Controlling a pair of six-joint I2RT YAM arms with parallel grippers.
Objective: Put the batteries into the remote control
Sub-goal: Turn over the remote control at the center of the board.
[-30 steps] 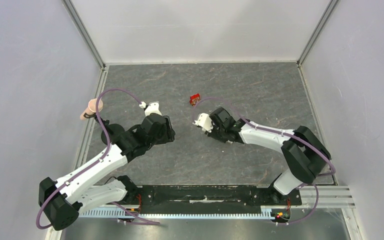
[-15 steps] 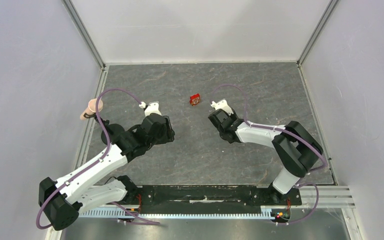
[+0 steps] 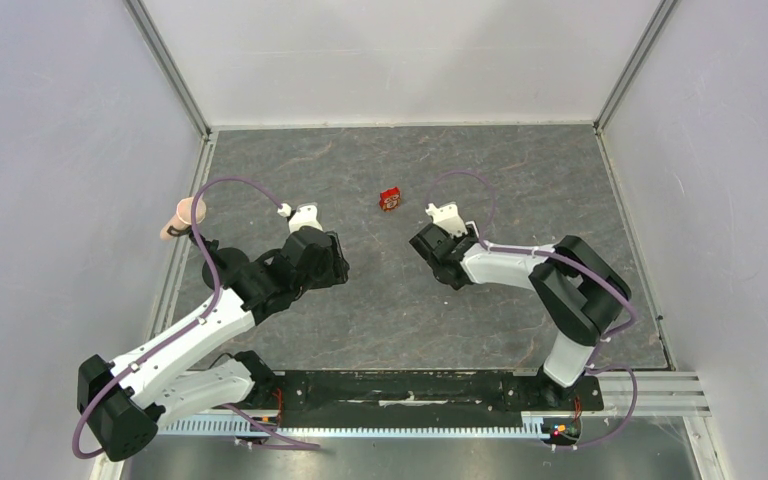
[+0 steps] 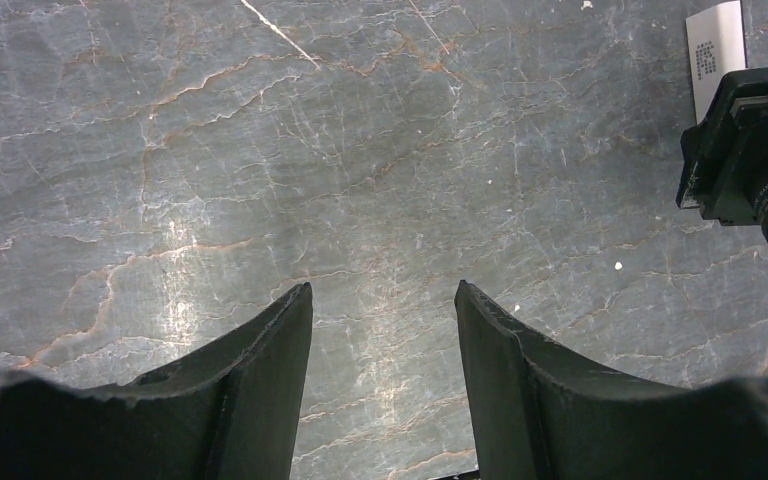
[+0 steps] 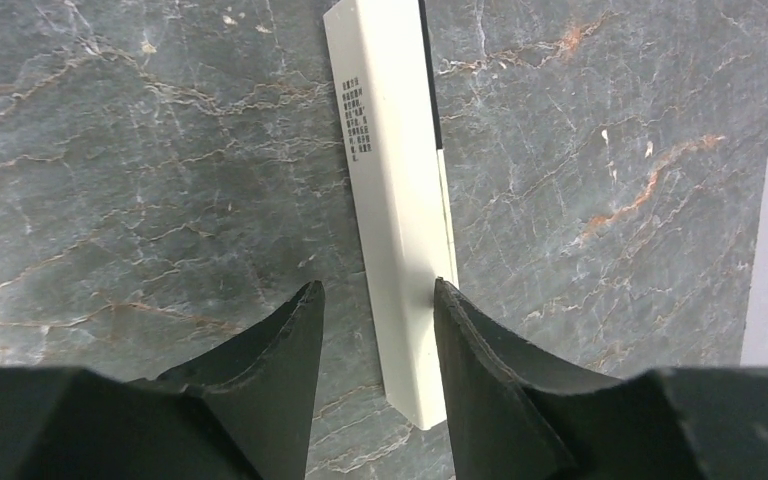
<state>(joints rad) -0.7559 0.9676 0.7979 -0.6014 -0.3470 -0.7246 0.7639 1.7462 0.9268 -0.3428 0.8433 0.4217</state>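
The remote control (image 5: 392,170) is a slim white bar with small printed text and a dark strip along one edge. It lies flat on the grey stone floor. My right gripper (image 5: 377,284) is open and hangs over the bar's near end. Its right finger is at the bar's edge and its left finger stands apart from it. In the top view the right gripper (image 3: 432,246) hides the bar. The bar's far end shows in the left wrist view (image 4: 716,50). My left gripper (image 4: 382,286) is open and empty over bare floor (image 3: 326,262). No batteries are in view.
A small red square box (image 3: 390,199) lies on the floor just beyond and between the two grippers. Grey walls close in the floor at the back and on both sides. The right gripper's black body (image 4: 750,170) shows at the right edge of the left wrist view.
My right gripper has turned and shifted toward the back, and its wrist has swung from pointing left to pointing away. The left arm has not moved.
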